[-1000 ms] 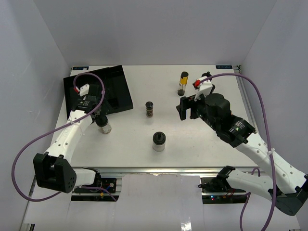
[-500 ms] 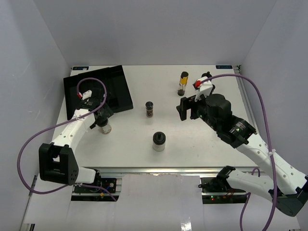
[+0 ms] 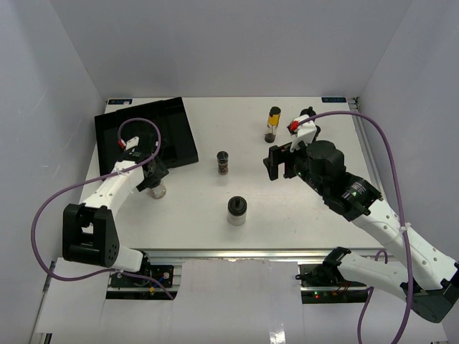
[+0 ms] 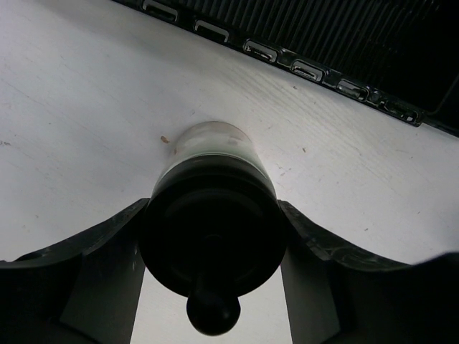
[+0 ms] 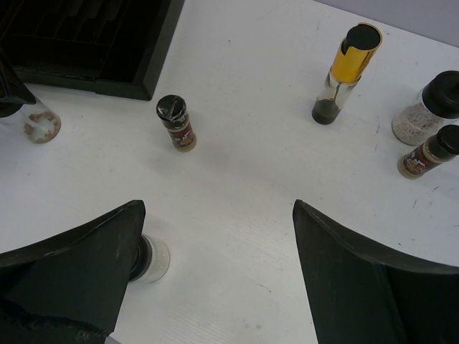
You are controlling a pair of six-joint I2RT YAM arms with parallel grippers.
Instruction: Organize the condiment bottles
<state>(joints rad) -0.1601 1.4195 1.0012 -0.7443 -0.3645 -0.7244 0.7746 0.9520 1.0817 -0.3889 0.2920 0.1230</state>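
White surface [image 3: 308, 215], walled in by plain pale panels, carries everything you are working with. Start at the pale jar [image 3: 155, 190], a clear one with a black cap and pale contents. It stands upright just in front of the near edge of the black ribbed tray [image 3: 172, 136] and does not touch it. Your left gripper [image 3: 153, 175] is down on this jar. In the left wrist view its 2 fingers [image 4: 107, 251] press against opposite sides of the cap, so they are clamped on the jar and hold nothing else.

Toward the middle of the surface, well apart from the pale jar, a small dark jar [image 3: 223, 163] with brown contents stands upright. Nearer to you than that one is the front jar [image 3: 237, 210], also upright and black-capped; you cannot tell its contents from these views. Farther back stands the slim bottle [image 3: 272, 124], upright, with a yellow band high on it and a dark layer at its base.

Your right wrist view shows 2 more jars to the right of the slim bottle. One is a grainy jar [image 5: 434, 107] with pale contents, and a small brown jar [image 5: 427, 154] sits just beside it. From above, your right arm partly hides both.

Your right gripper [image 3: 275, 162] hangs above the surface, near the slim bottle. Its 2 fingers [image 5: 79, 265] are spread wide with nothing between them, and one of them covers part of the front jar in the wrist view.
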